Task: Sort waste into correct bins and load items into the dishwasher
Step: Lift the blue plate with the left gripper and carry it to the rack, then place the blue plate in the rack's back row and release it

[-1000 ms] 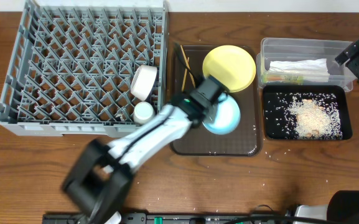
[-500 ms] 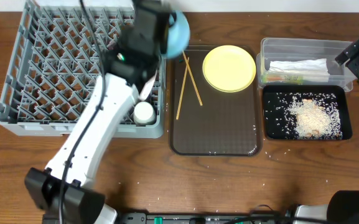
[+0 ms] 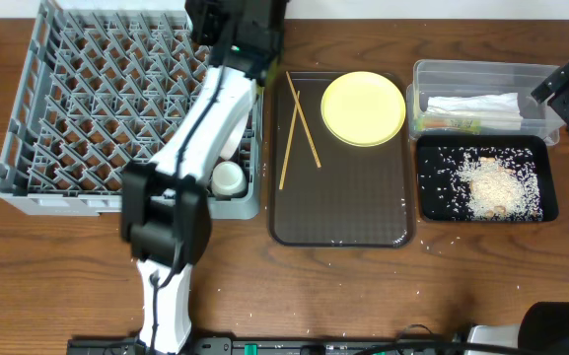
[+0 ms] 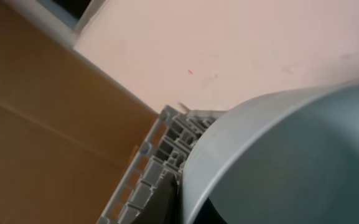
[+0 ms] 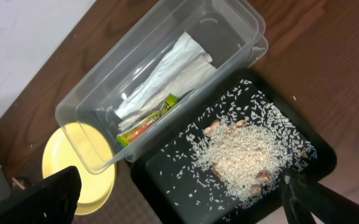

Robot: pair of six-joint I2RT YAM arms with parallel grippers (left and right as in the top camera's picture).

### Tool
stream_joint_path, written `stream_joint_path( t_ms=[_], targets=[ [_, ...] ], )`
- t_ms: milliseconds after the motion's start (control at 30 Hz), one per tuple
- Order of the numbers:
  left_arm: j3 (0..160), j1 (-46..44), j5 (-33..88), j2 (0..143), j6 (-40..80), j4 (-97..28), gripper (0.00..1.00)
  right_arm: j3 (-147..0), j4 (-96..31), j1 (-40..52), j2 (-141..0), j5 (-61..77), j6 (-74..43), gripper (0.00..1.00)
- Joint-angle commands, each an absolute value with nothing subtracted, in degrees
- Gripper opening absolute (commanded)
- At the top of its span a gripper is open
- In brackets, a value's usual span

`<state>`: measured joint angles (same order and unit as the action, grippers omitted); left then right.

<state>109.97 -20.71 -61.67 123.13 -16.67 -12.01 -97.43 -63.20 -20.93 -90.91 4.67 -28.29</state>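
Left gripper hovering at the grey dish rack's one o'clock corner, light blue bowl crowding its wrist camera, grasp impossible to tell, right gripper spreading wide above the black tray, chopsticks and yellow plate lying on the brown serving tray at the rack's three o'clock.

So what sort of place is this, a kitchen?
Probably a test bench staged as a dish-clearing station, not a real kitchen: a grey dish rack and a brown serving tray with a yellow plate sit on a wooden table, beside a black tray of rice scraps.
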Motion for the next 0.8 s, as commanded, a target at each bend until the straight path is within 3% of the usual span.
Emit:
stream_joint_path(
  t_ms=[0, 767],
  targets=[
    [110.5, -20.4, -71.9, 126.7, -22.6, -6.9, 0.07, -97.5, -63.3, -21.0, -91.1, 4.7, -29.1, 0.99],
    [110.1, -18.3, -70.4, 136.1, -21.8, 1.9, 0.07, -97.5, -63.3, -21.0, -91.1, 4.7, -29.1, 0.99]
  ],
)
